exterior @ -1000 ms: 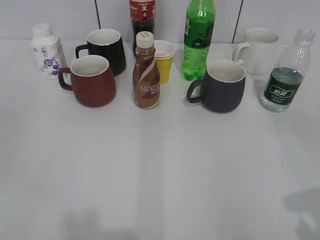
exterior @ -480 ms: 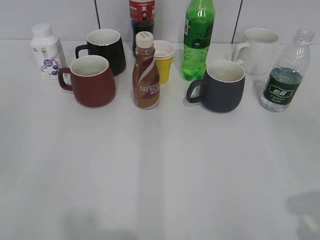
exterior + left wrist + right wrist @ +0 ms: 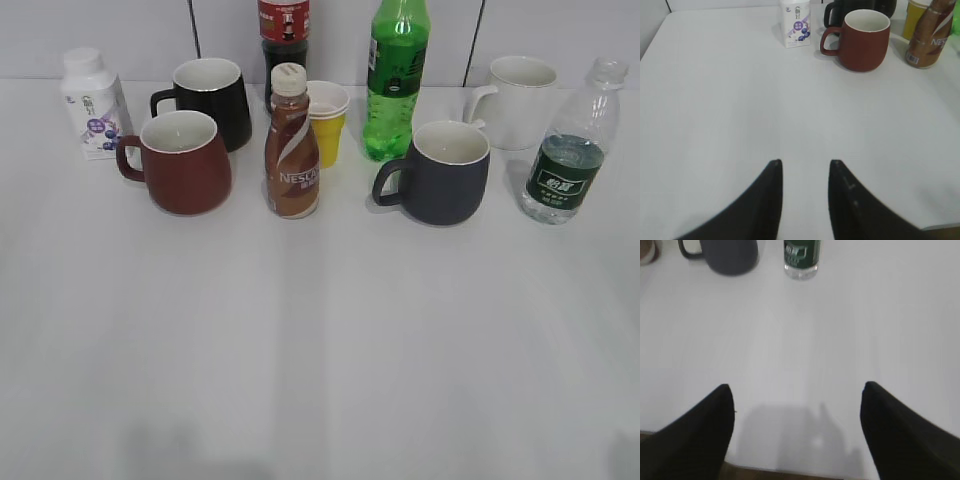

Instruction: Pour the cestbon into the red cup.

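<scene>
Nothing on the tabletop (image 3: 320, 350) has shifted; my right end effector (image 3: 797, 412), spread wide, faces the cestbon (image 3: 801, 257) for grasping, left end effector (image 3: 805, 172) narrowly apart, empty, facing the red cup (image 3: 862, 40).

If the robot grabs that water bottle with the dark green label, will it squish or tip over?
The cestbon looks like thin, ribbed clear plastic, so it would probably dent under a firm squeeze. It is tall and narrow, so a push near its top may tip it. With a cap visible, any water inside should not spill.
</scene>
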Controlling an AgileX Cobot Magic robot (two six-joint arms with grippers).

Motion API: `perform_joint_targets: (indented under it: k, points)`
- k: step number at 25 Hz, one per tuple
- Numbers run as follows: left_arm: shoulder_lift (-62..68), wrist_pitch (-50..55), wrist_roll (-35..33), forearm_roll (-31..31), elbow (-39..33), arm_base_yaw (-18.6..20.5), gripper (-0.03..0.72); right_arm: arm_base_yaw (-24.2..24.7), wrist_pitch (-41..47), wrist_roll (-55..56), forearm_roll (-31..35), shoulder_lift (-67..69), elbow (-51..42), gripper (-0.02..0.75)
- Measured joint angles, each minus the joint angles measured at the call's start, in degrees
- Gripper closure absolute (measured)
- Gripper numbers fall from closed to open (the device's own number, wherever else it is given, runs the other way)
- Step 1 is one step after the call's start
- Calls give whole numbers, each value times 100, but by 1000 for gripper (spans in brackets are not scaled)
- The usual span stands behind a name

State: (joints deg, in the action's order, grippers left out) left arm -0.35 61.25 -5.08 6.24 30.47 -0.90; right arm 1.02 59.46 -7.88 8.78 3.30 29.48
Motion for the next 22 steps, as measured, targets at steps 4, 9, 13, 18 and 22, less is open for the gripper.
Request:
perform_joint_targets:
  k: [4,9,13,18,22]
  points:
    - [0,0,0,0,0,0,447,2,2,-4,18,-359,-5,149]
    - [0,0,0,0,0,-47,447,2,2,-4,29,-379,-5,149]
    - [0,0,0,-5,0,-193,447,2,2,2,29,-379,-5,150]
    - [0,0,0,-5,0,-207,447,2,2,2,29,-379,-5,149]
    - [0,0,0,-5,0,-207,447,2,2,2,29,-379,-5,149]
